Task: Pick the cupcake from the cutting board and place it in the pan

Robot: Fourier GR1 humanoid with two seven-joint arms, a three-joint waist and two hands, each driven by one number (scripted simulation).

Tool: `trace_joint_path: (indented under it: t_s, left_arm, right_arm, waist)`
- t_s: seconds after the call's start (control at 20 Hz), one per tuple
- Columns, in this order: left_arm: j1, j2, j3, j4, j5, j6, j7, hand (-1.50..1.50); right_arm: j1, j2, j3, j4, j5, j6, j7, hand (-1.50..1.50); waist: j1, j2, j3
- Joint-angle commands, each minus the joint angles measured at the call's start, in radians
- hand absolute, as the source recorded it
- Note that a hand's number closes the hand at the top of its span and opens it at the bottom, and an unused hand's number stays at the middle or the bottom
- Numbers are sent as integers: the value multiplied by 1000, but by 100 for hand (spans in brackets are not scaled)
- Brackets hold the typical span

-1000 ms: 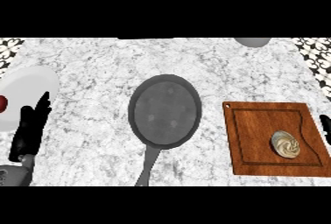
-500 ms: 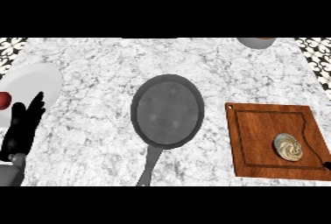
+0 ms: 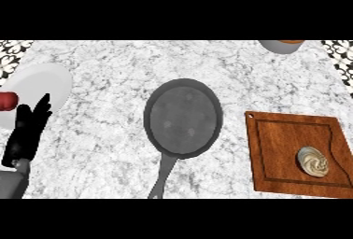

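The cupcake, a pale swirl seen from above, sits on the right part of the brown cutting board at the lower right. The dark round pan lies in the middle of the counter, its handle pointing toward the lower edge. My left hand rests at the far left, fingers straight and pointing up, holding nothing and well away from both pan and board. My right hand does not show.
A white plate with a red item on it lies at the left edge, just above my left hand. A bowl is cut off by the top edge at the right. Marble counter lies between pan and board.
The right hand, seen at the right edge beside the board a second ago, has slipped out of view. The left hand has stayed open at the left edge.
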Motion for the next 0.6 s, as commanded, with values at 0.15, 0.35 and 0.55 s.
trace_joint_path:
  t_s: [0.15,0.35,0.55]
  left_arm:
    - [-58,-36,-9,55,-28,-6,9,0]
    - [11,-2,27,-8,-11,-33,13,0]
    - [6,-4,58,4,-19,-57,13,0]
  right_arm:
    - [-164,-86,223,-25,113,118,328,-150]
    - [-229,-82,286,-41,108,224,461,-150]
    - [-283,32,390,-21,206,235,529,-150]
  waist:
    - [2,1,3]
    - [-2,-5,4]
    - [-12,-7,4]
